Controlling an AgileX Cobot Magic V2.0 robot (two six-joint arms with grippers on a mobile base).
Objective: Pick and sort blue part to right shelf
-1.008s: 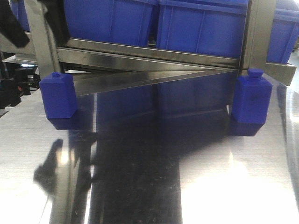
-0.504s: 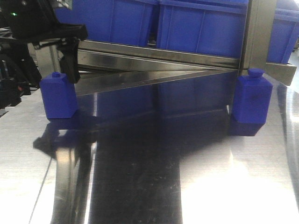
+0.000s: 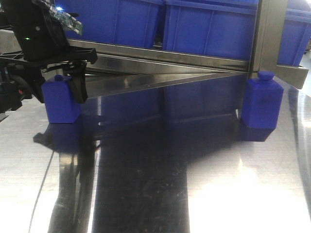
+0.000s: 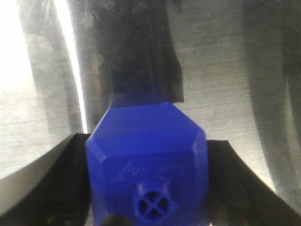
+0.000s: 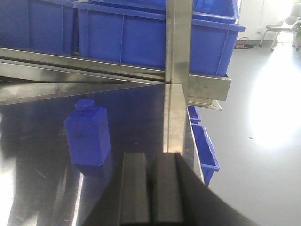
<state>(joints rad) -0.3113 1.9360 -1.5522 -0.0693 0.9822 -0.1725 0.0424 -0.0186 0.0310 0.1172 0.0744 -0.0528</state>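
Two blue parts shaped like small bottles stand on the steel table point(image 3: 204, 194). The left blue part point(image 3: 59, 108) sits between the black fingers of my left gripper point(image 3: 62, 96), which straddles it from above. In the left wrist view the part point(image 4: 146, 136) fills the gap, a finger point(image 4: 56, 188) close at each side, and it still rests on the table. The right blue part point(image 3: 262, 102) stands by a rack post; the right wrist view shows it point(image 5: 88, 134) ahead and left of my right gripper point(image 5: 151, 157), which is shut and empty. The right shelf point(image 3: 165, 56) runs behind both parts.
Large blue bins point(image 3: 209, 26) sit on the rack just above the table. A steel post point(image 5: 178, 70) rises directly ahead of the right gripper. The table's right edge drops to the floor, where more blue bins point(image 5: 205, 146) stand.
My left arm has come in from the upper left and dropped down until its fingers flank the left blue part. Both parts and the right gripper stay where they were.
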